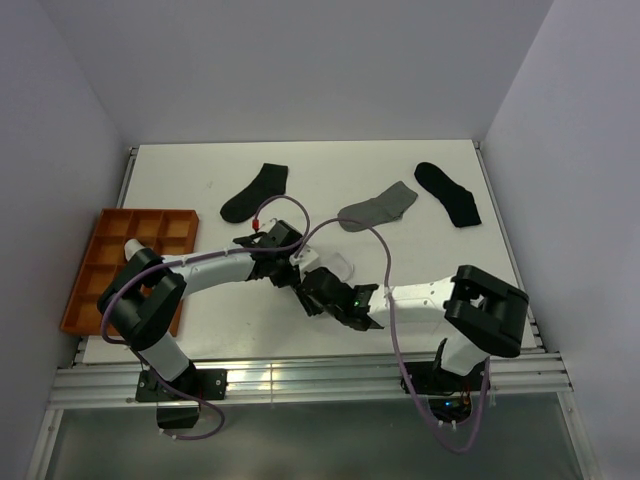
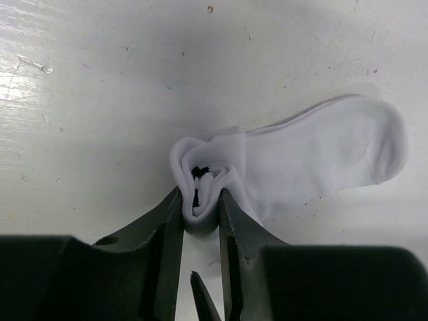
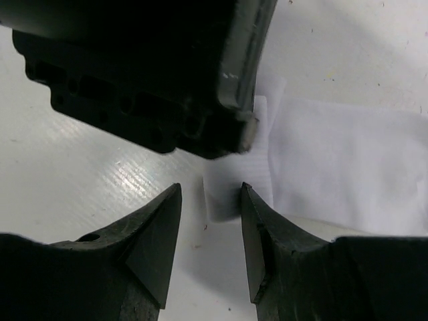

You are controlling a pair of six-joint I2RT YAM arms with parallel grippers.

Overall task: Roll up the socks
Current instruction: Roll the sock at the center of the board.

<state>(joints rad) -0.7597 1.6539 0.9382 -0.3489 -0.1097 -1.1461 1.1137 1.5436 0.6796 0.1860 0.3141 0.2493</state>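
We see the left gripper [image 2: 200, 207] clamped on the rolled cuff end of the white sock [image 2: 314, 157], its two fingers [image 2: 170, 227] pressing the roll from either side, and a bit of black shows in the middle of the roll. The rest of that sock lies flat and unrolled on the table [image 2: 100, 80], with the toe end pointing right in the left wrist view. The right gripper [image 3: 210, 200] hangs just beside it with its fingers apart, gripping nothing. In its own wrist view a small flap of the white sock lies on the table between the fingertips, nearer the right one, and we cannot tell whether it touches that finger. The left gripper's black body fills the top of that view, just above the flap. From the top camera both grippers meet around the middle of the table, a little toward the near edge, and the white sock sits between them and partly under them. Three more socks lie flat and unrolled toward the far side: the left black sock [image 1: 255, 193], the grey sock [image 1: 378, 207] in the middle and the right black sock [image 1: 448, 192]. They are apart from each other and the left black one lies close to the left gripper. The orange tray [image 1: 85, 270], split into compartments, sits at the table's left edge beside the left arm
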